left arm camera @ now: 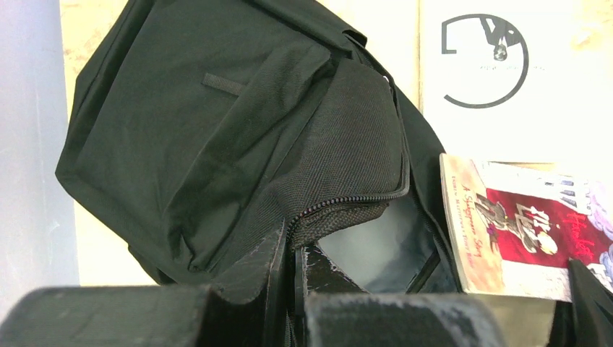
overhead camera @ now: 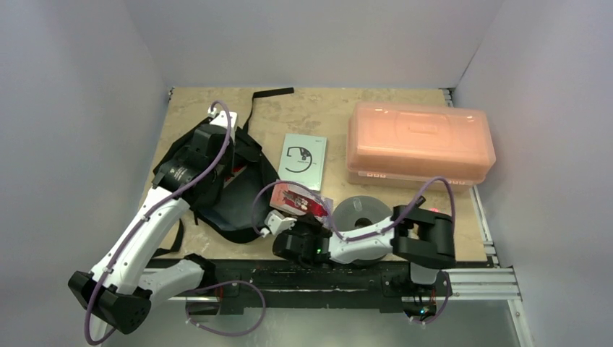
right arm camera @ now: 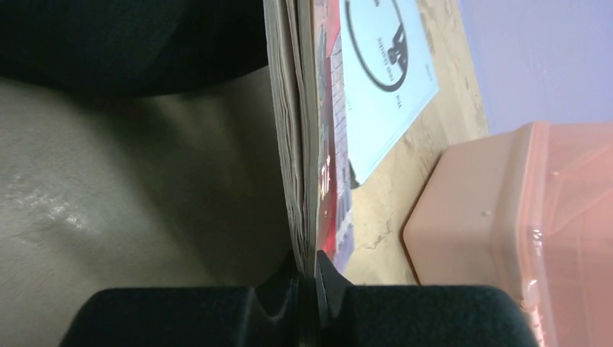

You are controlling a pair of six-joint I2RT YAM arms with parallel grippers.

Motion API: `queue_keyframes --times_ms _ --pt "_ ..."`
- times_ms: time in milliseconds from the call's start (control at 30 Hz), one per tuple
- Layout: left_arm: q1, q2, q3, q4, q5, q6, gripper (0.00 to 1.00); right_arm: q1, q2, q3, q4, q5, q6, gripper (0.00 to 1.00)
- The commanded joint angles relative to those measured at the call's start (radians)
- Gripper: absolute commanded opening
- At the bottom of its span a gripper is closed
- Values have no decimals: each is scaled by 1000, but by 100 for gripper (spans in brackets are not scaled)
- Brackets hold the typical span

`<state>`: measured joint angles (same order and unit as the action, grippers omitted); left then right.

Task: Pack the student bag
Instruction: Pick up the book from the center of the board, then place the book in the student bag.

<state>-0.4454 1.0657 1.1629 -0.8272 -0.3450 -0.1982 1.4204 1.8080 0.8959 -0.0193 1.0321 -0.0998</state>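
Note:
The student bag (overhead camera: 230, 194) is a floppy black backpack lying at the left of the table, its zipped mouth open. My left gripper (overhead camera: 225, 160) is shut on the zipper edge of the bag's opening (left arm camera: 340, 206) and holds the flap up; its fingers (left arm camera: 269, 264) pinch the fabric. The grey lining shows inside. My right gripper (overhead camera: 283, 218) is shut on the lower edge of a red-covered book (overhead camera: 302, 202), held tilted, cover up, beside the bag's mouth. The book's pages (right arm camera: 293, 144) rise from the closed fingers (right arm camera: 327, 273). The book also shows in the left wrist view (left arm camera: 520, 231).
A white booklet (overhead camera: 303, 155) with a black circle lies flat behind the book. A translucent orange lidded box (overhead camera: 419, 144) stands at the back right. A dark grey spool (overhead camera: 361, 213) sits by the right arm. Bag straps (overhead camera: 256, 97) trail toward the back wall.

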Motion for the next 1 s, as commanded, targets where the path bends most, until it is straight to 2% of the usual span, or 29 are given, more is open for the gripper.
queue_keyframes --times_ms 0,133,267,433,733,800,900,967 --pt "8 -62 22 83 3 13 0 16 -205 -36 163 -75 -169 4" --pt "18 -98 7 109 6 26 0 31 -294 -53 206 -183 -316 0" --pt "26 -115 0 127 41 29 0 40 -280 -26 283 -235 -445 0" --pt "30 -124 -10 140 55 37 0 42 -168 18 501 -308 -649 3" --pt "31 -121 -11 141 80 40 0 29 207 227 876 -310 -1034 1" --pt "31 -122 -14 142 83 40 0 29 225 233 951 -329 -1095 1" --pt "31 -122 -12 142 82 41 0 27 207 235 928 -401 -1088 1" --pt "31 -126 -12 143 81 39 0 23 188 202 964 -472 -1140 0"
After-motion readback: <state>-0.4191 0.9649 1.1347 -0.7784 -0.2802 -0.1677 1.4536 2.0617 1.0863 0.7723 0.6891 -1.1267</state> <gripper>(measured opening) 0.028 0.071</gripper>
